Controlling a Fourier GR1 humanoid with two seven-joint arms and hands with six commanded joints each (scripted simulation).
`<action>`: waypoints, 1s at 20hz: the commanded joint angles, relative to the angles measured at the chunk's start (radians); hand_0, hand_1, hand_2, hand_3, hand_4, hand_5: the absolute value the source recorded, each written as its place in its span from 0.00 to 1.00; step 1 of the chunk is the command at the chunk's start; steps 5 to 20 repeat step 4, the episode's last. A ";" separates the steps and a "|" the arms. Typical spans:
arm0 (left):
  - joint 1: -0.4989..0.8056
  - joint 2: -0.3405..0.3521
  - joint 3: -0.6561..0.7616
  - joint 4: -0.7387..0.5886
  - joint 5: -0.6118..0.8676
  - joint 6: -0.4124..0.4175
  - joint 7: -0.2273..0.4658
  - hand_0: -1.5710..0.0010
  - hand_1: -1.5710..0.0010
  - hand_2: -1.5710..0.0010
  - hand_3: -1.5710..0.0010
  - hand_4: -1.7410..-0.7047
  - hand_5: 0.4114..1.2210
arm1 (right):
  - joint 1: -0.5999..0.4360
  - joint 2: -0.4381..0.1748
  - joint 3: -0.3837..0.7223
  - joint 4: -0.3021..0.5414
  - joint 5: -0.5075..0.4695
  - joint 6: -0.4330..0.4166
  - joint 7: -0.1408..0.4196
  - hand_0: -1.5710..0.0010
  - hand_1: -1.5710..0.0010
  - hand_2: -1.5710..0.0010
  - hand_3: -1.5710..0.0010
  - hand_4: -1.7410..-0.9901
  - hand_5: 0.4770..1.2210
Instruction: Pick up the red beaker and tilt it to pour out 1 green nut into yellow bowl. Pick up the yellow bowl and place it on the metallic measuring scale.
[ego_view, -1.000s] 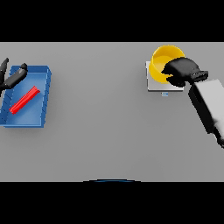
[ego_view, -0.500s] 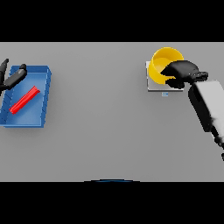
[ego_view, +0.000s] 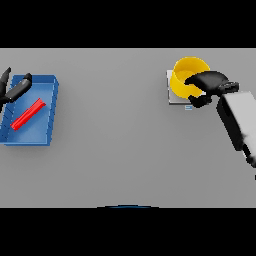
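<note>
The yellow bowl sits on the metallic measuring scale at the far right of the grey table. The robot's R hand, fingers curled round the bowl's near-right rim, grasps it. Well to the left of the scale, the red beaker lies on its side in a blue tray; L hand, fingers relaxed & holding nothing, hovers at the tray's far-left corner.

Yellow bowl on scale, right hand curled on rim; left hand over blue tray.
</note>
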 joint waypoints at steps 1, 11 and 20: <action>-0.005 0.001 0.002 0.000 0.001 -0.001 0.005 1.00 1.00 1.00 1.00 0.98 0.35 | -0.007 0.002 -0.002 0.008 0.000 0.006 0.008 0.95 0.92 0.87 0.78 0.41 0.43; -0.010 0.000 0.002 0.014 -0.006 -0.001 -0.003 1.00 1.00 1.00 1.00 0.99 0.35 | 0.004 -0.008 -0.007 -0.011 -0.010 0.029 0.023 0.97 0.96 0.93 0.83 0.44 0.38; -0.010 0.000 0.002 0.014 -0.006 -0.001 -0.003 1.00 1.00 1.00 1.00 0.99 0.35 | 0.004 -0.008 -0.007 -0.011 -0.010 0.029 0.023 0.97 0.96 0.93 0.83 0.44 0.38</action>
